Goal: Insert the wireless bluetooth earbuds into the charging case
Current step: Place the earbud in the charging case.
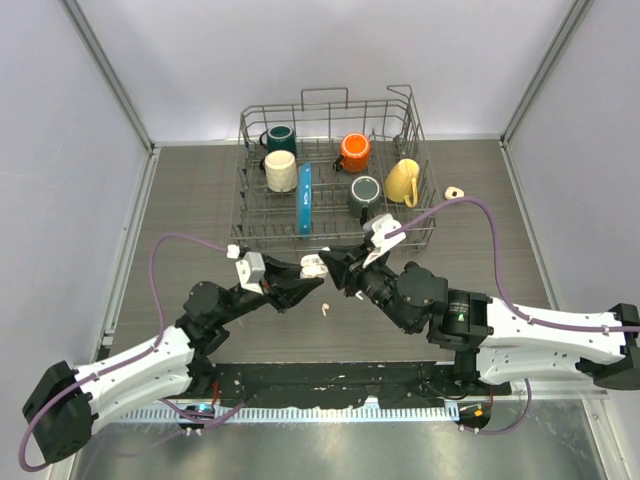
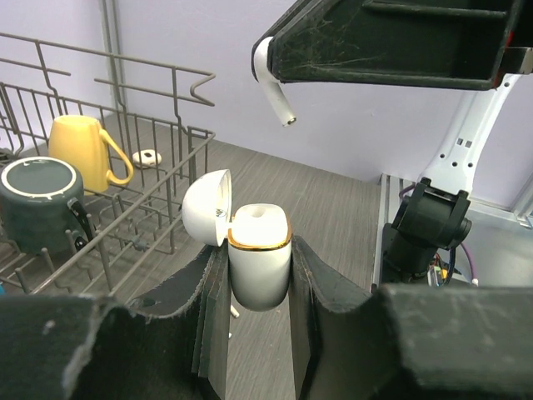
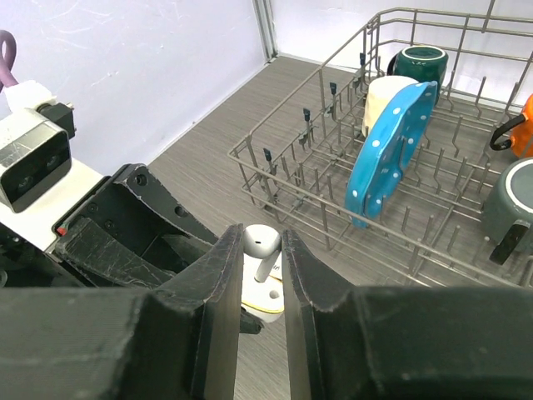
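The top camera looks down from above and behind the left arm (image 1: 150, 360) and right arm (image 1: 520, 325). It is wide enough to take in the whole surface (image 1: 200, 200) and the dish rack (image 1: 330, 200) at the far side. The left wrist camera sits close behind the left gripper (image 2: 258, 267), facing across toward the right arm, with the rack on its left. The right wrist camera peers closely past the right gripper (image 3: 262, 250) toward the rack. All three views share the rack. Both wrist views share the open case (image 2: 260, 258) and the earbud (image 2: 271, 83).
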